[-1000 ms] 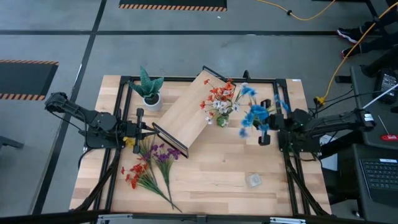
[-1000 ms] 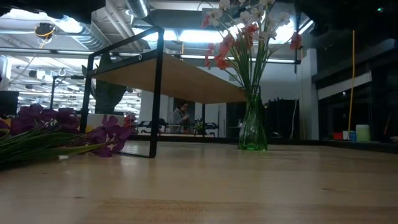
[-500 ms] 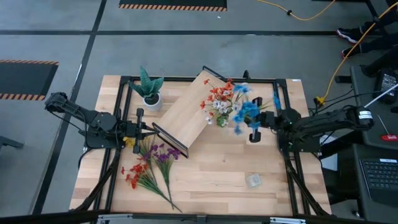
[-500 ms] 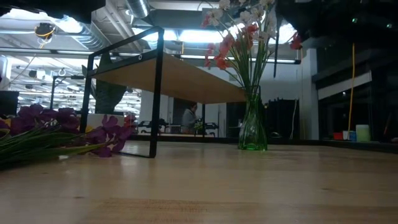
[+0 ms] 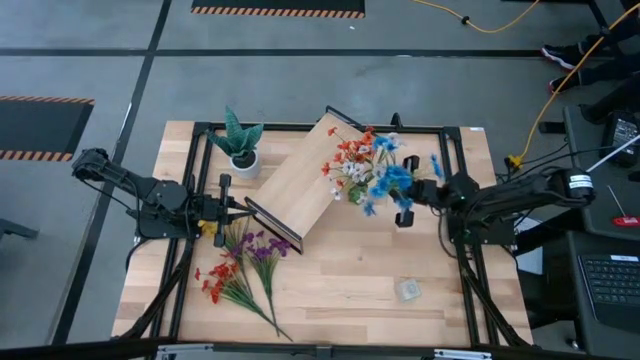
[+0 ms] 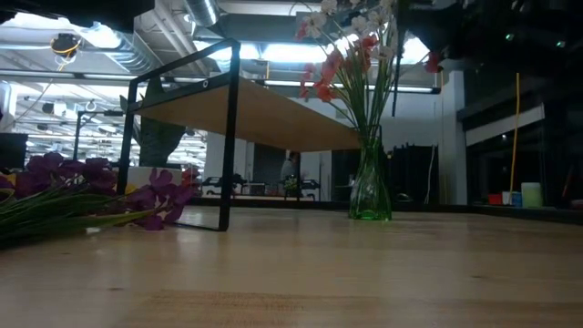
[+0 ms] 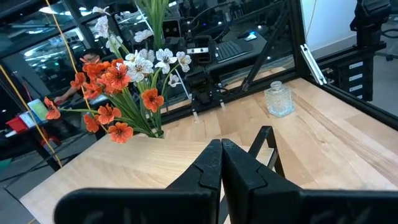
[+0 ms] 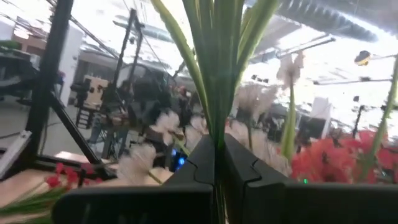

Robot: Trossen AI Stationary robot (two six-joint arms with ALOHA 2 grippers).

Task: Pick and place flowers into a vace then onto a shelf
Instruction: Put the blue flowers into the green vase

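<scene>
From above, you have the right gripper (image 5: 405,205) just beside the vase (image 5: 357,193), clenched on a sprig of blue flowers (image 5: 385,180) whose blossoms hang over the red and white bunch (image 5: 352,160) already in it. The vase stands on the table (image 5: 350,290) at the right side of the shelf (image 5: 300,180), which lies at an angle across the middle. Your left gripper (image 5: 222,207) waits at the left edge, clamped shut on nothing, near the loose purple and red flowers (image 5: 240,265) lying on the wood. A potted plant (image 5: 240,142) stands at the back left and a small glass bottle (image 5: 406,290) sits near the front.

From table level, you see the green vase (image 6: 370,189) upright with its stems rising to red and white blossoms, the shelf (image 6: 246,114) to its left on black legs, and purple flowers (image 6: 100,187) lying at the far left. A person shows far off in the room.

Your left wrist camera shows its fingers (image 7: 214,171) pressed together, the red and white bunch (image 7: 124,93) ahead and the bottle (image 7: 278,99) beyond.

Your right wrist camera shows its fingers (image 8: 205,165) pinched on green stems (image 8: 217,74).
</scene>
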